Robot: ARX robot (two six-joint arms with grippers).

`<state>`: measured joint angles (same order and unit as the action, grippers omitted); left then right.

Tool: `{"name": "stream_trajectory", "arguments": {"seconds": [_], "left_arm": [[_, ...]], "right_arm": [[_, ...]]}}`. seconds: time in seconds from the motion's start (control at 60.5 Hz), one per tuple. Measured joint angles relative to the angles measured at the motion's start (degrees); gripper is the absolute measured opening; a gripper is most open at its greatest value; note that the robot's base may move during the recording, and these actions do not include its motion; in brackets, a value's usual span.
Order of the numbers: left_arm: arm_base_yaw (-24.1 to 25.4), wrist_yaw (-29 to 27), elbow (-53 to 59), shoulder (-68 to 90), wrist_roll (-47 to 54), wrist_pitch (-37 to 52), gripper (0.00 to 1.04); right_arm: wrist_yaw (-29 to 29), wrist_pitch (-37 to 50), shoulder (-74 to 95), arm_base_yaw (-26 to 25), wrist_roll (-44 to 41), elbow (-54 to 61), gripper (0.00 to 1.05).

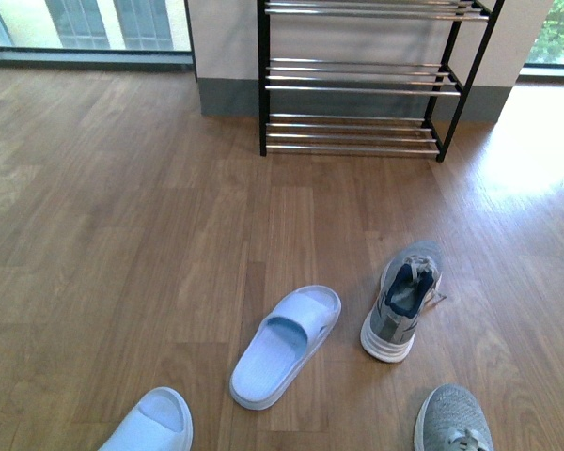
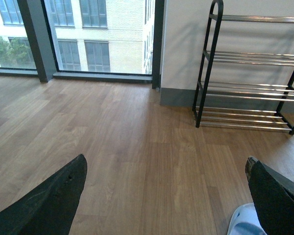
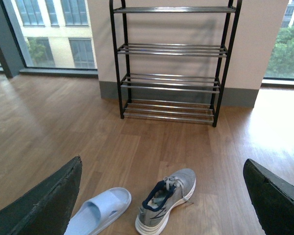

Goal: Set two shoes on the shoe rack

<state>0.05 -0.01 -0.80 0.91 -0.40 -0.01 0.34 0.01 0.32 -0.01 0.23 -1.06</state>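
Observation:
On the wooden floor a pale blue slide (image 1: pixel 284 346) lies beside a grey sneaker (image 1: pixel 403 301), both pointing toward the shoe rack (image 1: pixel 357 89) against the far wall. Its chrome bars hold nothing. A second slide (image 1: pixel 150 425) and a second sneaker (image 1: pixel 453 421) are cut off by the near edge. Neither arm shows in the front view. My right gripper (image 3: pixel 162 166) hangs open above the floor, with the slide (image 3: pixel 98 210) and sneaker (image 3: pixel 166 198) below it and the rack (image 3: pixel 171 49) beyond. My left gripper (image 2: pixel 166 166) is open too, a slide (image 2: pixel 242 223) by one finger.
Floor-to-ceiling windows (image 1: pixel 94 23) run along the far left, with a dark frame post (image 2: pixel 36 39) in the left wrist view. A pale wall with a grey skirting (image 1: pixel 227 94) stands behind the rack. Sunlight falls on the floor (image 1: pixel 536 141) at the right.

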Motion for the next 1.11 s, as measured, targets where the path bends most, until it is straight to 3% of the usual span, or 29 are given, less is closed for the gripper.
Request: {"name": "stream_trajectory", "arguments": {"seconds": [0.066, 0.099, 0.231, 0.347, 0.413, 0.628, 0.809, 1.107], "left_arm": [[0.0, 0.0, 0.0, 0.0, 0.0, 0.0, 0.95], [0.0, 0.0, 0.0, 0.0, 0.0, 0.0, 0.95], [0.0, 0.0, 0.0, 0.0, 0.0, 0.0, 0.95], [0.0, 0.0, 0.0, 0.0, 0.0, 0.0, 0.95], [0.0, 0.0, 0.0, 0.0, 0.0, 0.0, 0.95], [0.0, 0.0, 0.0, 0.0, 0.0, 0.0, 0.95], [0.0, 0.0, 0.0, 0.0, 0.0, 0.0, 0.95], [0.0, 0.0, 0.0, 0.0, 0.0, 0.0, 0.95]], "right_arm": [[7.6, -3.0, 3.1, 1.5, 1.5, -1.2, 0.95], [8.7, -3.0, 7.0, 0.1, 2.5, -1.8, 0.95], [1.0, 3.8, 24.2, -8.7, 2.0, -3.2, 0.95], [-4.2, 20.5, 50.5, -17.3, -2.1, -3.7, 0.95], [-4.3, 30.0, 66.7, -19.3, -4.5, -5.2, 0.95], [-3.4, 47.8, 113.2, -18.6, -8.7, -12.1, 0.95], [-4.5, 49.3, 132.9, -17.2, -7.7, -16.4, 0.95], [-7.4, 47.5, 146.5, -15.5, -1.6, -23.1, 0.95]]}}
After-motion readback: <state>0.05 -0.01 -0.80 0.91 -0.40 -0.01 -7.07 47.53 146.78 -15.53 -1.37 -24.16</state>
